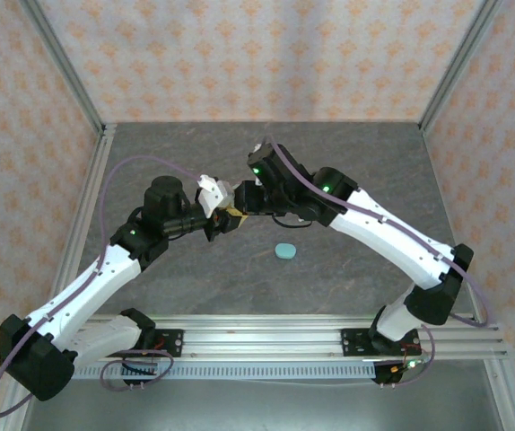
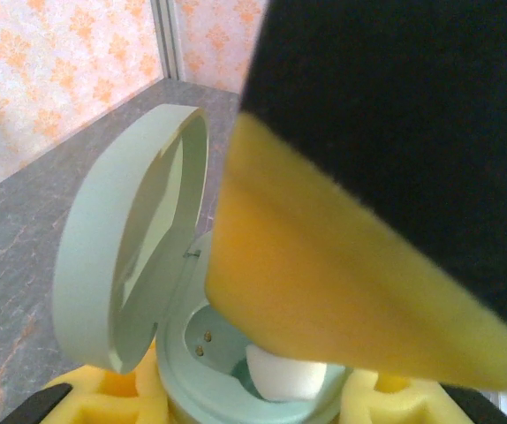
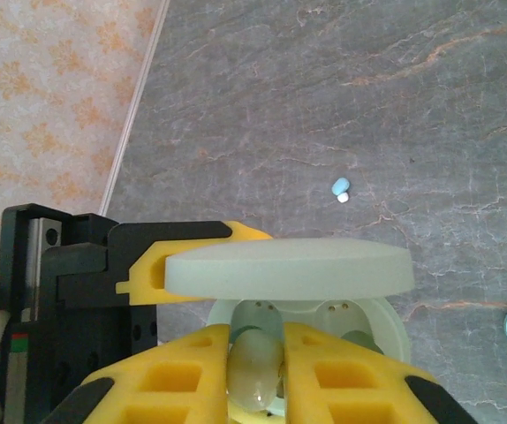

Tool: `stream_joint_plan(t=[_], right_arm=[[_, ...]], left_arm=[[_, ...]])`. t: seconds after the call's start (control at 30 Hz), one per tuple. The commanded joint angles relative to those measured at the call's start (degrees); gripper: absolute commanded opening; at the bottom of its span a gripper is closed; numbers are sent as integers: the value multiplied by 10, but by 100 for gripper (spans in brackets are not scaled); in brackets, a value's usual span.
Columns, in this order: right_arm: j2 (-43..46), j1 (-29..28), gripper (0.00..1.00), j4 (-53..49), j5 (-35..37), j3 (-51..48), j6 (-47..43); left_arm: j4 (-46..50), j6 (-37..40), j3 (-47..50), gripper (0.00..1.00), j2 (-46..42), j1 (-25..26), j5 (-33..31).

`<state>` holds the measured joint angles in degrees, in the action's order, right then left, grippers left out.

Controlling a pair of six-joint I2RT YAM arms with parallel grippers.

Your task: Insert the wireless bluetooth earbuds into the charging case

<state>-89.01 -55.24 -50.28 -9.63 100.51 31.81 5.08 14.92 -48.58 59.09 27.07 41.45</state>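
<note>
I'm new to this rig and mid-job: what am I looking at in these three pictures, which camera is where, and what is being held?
Two robot arms are bolted at the table's near edge. The overhead picture looks down on both arms. The other two pictures come from a camera on each wrist. The left arm's fingers grip an open mint charging case, lid up. The right arm's fingers are around a whitish earbud still in the case, not yet gripping it. On the table lie a teal oval case and a small blue earbud.
</note>
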Motion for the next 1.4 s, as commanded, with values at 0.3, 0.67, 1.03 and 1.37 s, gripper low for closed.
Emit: stream_joint_plan(t=[0.3,0.67,1.03,1.37], right_arm=[[-24,-4,22,-46,7,40,-10],[-18,-4,32,-43,2,48,-6],[-6,-4,32,-15,-28,40,5],[1,-4,32,-7,-32,38,12]], left_arm=[[-5,0,-6,9,-17,4,-3],[-4,0,-6,9,-18,4,-3],[-3,2,-7,9,-15,4,-2],[0,3,-8,9,-17,4,-3]])
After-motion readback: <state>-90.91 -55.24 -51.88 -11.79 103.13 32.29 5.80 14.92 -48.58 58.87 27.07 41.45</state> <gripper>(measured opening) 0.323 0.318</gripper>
